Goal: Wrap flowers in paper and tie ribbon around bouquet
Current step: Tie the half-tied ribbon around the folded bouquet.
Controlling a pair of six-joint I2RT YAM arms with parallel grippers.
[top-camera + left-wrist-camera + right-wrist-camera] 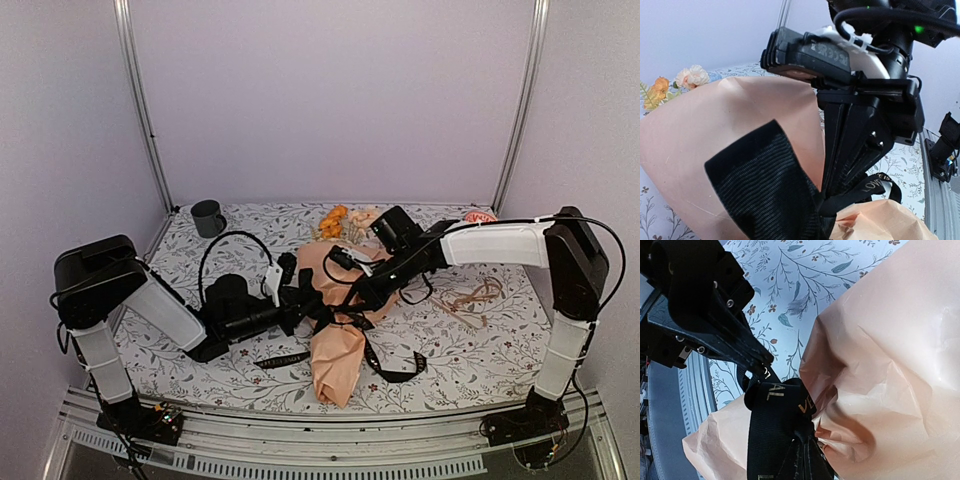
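Observation:
The bouquet lies in the middle of the table, a cone of peach-orange paper (335,365) with its narrow end toward the near edge. The flowers (335,220) stick out of the far, wide end and show as orange and peach blooms (690,76) in the left wrist view. The black ribbon (400,372) with gold lettering is gathered round the cone's waist, with loose tails lying on both sides. My left gripper (316,304) is shut, pinching a ribbon loop (772,420) at its fingertips (759,365). My right gripper (832,196) is shut on the ribbon (760,190) just opposite.
A dark grey mug (208,217) stands at the back left. A tangle of thin tan cord (475,295) lies right of the bouquet, and a pink-red object (480,216) sits at the back right. The floral table cover (470,350) ends at a metal rail in front.

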